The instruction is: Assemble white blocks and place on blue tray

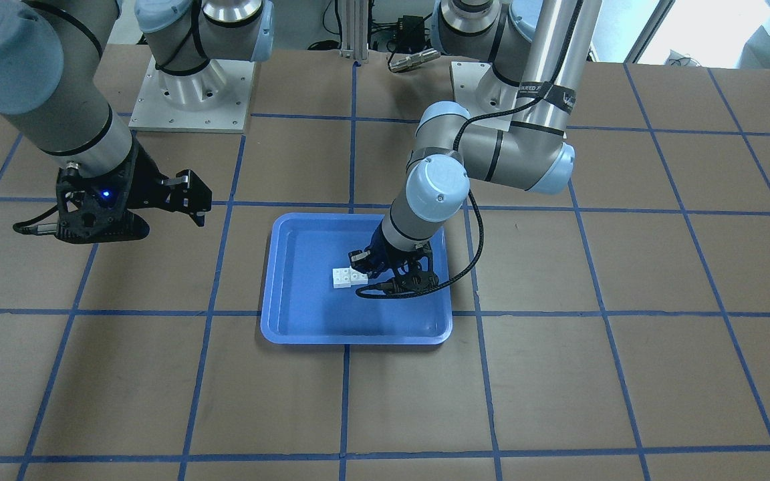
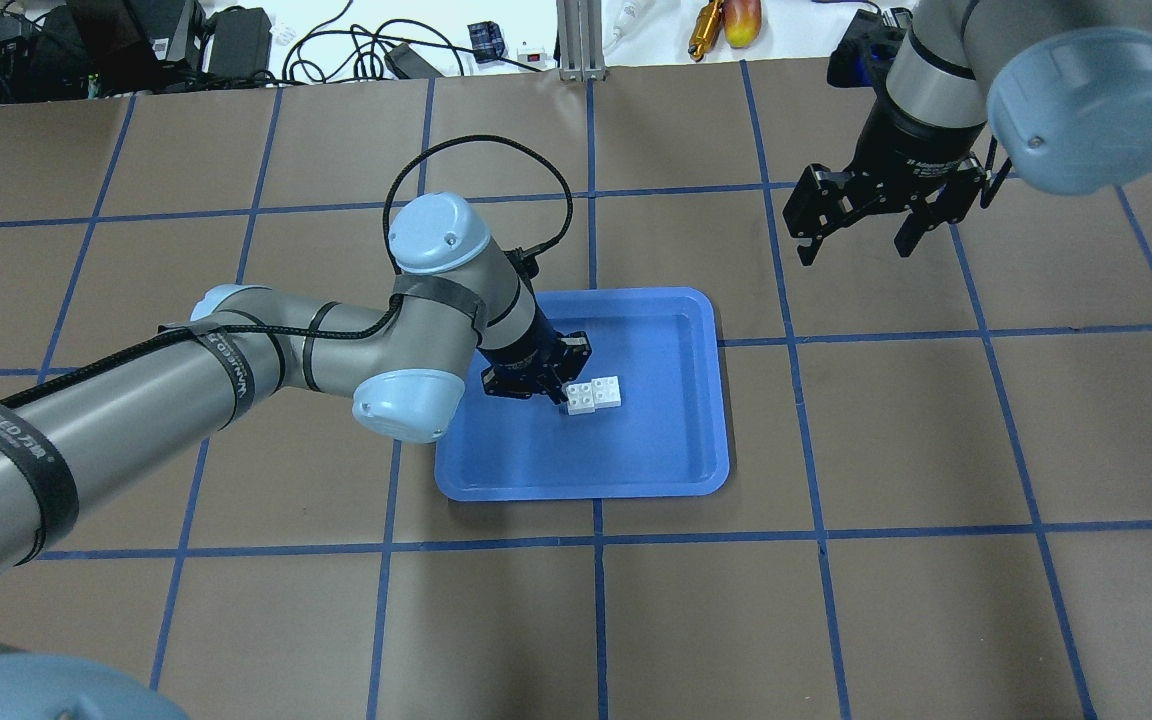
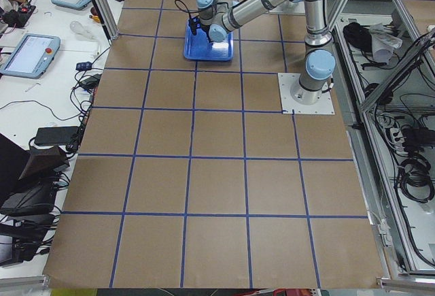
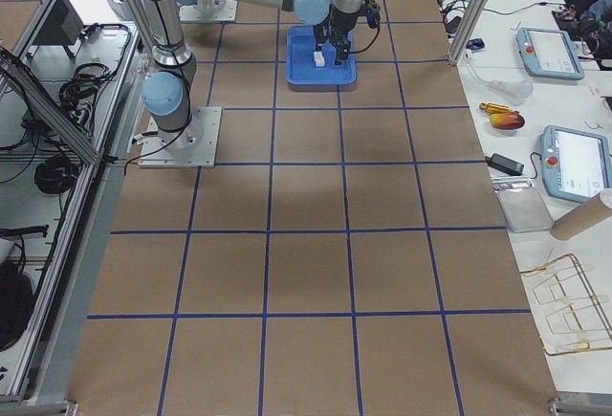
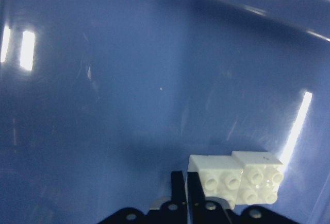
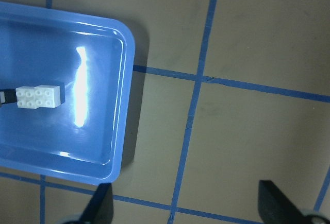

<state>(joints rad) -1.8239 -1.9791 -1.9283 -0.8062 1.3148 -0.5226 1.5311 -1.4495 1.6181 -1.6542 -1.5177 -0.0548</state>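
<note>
The two white blocks (image 2: 593,395) are joined side by side with an offset and sit low inside the blue tray (image 2: 586,490). My left gripper (image 2: 558,386) reaches down into the tray and is shut beside the near end of the pair. In the left wrist view the blocks (image 5: 237,175) lie against one dark finger (image 5: 180,185) just above the tray floor (image 5: 129,80). My right gripper (image 2: 856,235) is open and empty, raised over the table away from the tray. The right wrist view shows the blocks (image 6: 37,97) in the tray (image 6: 126,105).
The table is brown paper with a blue tape grid. The arm bases stand at the robot's edge (image 1: 191,93). Cables, tools and boxes lie beyond the far edge (image 2: 716,25). In the front view the right gripper (image 1: 188,197) hangs left of the tray (image 1: 358,337).
</note>
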